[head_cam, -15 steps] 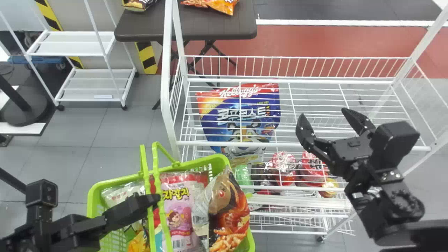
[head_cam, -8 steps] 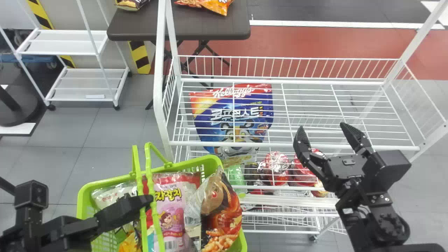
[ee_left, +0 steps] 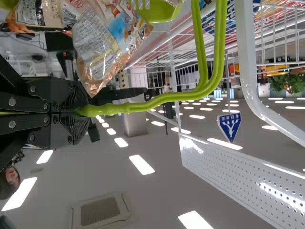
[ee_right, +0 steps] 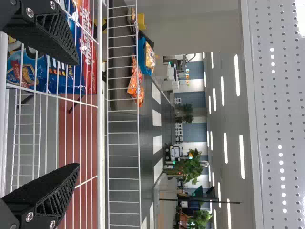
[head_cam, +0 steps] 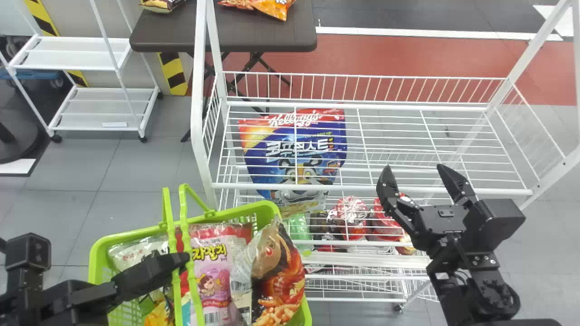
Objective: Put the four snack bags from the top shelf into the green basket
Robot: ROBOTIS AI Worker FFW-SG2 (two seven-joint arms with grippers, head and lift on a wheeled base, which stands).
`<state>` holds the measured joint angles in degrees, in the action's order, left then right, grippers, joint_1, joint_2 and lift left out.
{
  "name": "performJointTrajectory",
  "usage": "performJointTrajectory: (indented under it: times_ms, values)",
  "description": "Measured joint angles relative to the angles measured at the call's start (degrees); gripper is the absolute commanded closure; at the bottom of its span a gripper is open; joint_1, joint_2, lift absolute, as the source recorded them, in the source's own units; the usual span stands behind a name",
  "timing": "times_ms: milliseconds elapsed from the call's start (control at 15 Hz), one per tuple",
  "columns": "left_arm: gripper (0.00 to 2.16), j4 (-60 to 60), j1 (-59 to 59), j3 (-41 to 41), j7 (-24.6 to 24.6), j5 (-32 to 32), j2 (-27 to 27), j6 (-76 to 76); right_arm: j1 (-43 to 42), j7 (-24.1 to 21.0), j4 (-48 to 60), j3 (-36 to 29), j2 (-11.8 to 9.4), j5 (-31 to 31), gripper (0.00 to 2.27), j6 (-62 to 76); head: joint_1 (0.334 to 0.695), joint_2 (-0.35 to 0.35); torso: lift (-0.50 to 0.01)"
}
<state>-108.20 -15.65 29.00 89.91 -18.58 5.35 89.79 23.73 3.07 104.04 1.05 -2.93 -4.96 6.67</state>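
Observation:
The green basket (head_cam: 267, 206) holds several snack bags, among them a pink bag (head_cam: 210, 265) and a red-brown one (head_cam: 283, 280). At its raised handles is my left gripper (head_cam: 185, 260); in the left wrist view the left gripper (ee_left: 80, 110) is shut on the green handle (ee_left: 157, 101). My right gripper (head_cam: 411, 170) stands open at the front edge of the top wire shelf (head_cam: 408, 136), nothing between its fingers. In the right wrist view, the right gripper (ee_right: 78, 114) has its fingers wide apart, with shelf wires beyond them.
A large blue cereal bag (head_cam: 299, 149) shows through the top shelf's wires, with red packs (head_cam: 351, 217) lower down. White rack posts (head_cam: 199, 99) rise at both sides. Behind are a dark table (head_cam: 181, 34) with bags and a small white rack (head_cam: 104, 108).
Shelf, basket and background have shifted left in the head view. My right gripper has drawn back toward the shelf's front edge, still open. The left gripper has stayed at the basket handle.

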Motion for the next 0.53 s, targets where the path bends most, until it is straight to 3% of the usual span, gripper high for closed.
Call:
performJointTrajectory:
  times_ms: [533]
  values:
    - [2.14,0.2,-0.1,-0.1,0.0,-0.1,0.4,0.0,0.3,0.0,0.0,0.0,0.4,-0.7,0.06,-0.3,0.695,-0.03,0.0]
